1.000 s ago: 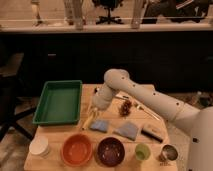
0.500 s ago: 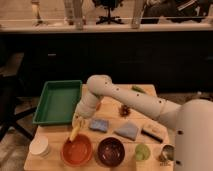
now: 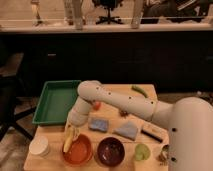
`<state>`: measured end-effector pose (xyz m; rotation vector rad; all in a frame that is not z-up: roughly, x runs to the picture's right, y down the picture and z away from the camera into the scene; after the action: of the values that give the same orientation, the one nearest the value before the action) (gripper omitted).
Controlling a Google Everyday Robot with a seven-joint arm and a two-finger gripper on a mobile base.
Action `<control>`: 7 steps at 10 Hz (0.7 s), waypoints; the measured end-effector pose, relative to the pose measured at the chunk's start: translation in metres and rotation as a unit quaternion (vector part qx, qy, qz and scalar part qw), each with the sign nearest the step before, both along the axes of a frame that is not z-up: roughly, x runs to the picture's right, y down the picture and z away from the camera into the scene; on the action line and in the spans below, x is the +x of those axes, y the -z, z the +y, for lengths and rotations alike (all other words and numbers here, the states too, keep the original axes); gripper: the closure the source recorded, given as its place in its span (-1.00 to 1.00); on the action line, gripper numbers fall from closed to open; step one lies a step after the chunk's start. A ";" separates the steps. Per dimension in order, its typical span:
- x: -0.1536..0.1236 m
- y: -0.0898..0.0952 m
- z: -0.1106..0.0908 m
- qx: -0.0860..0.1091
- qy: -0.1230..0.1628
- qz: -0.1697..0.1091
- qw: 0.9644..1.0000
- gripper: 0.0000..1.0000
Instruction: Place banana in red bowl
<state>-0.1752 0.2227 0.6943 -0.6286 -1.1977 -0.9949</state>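
Note:
The small pale-yellow banana hangs almost upright over the left rim of the orange-red bowl, at the table's front left. My gripper is right above the bowl's left edge, shut on the banana's upper end. The white arm reaches in from the right across the table and hides part of its middle. The banana's lower tip is at the height of the bowl's rim; I cannot tell whether it touches it.
A dark maroon bowl stands right of the red bowl. A white cup is to its left, with a green tray behind. Two blue sponges, a green cup, a black object and a green pepper lie on the table.
My arm has swung from the table's middle to the front left, carrying the banana to the red bowl's left rim.

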 end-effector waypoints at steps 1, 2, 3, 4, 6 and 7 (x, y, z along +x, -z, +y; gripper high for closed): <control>0.002 0.002 0.007 -0.005 0.003 -0.003 1.000 1.00; 0.006 0.003 0.012 -0.009 0.004 -0.004 1.000 1.00; 0.010 0.004 0.016 -0.012 0.004 -0.003 1.000 1.00; 0.014 0.005 0.019 -0.015 0.003 -0.003 1.000 1.00; 0.025 0.006 0.024 -0.021 0.000 0.001 1.000 1.00; 0.025 0.006 0.024 -0.022 0.000 0.001 1.000 1.00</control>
<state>-0.1505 0.2468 0.6880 -0.6638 -1.2203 -0.9708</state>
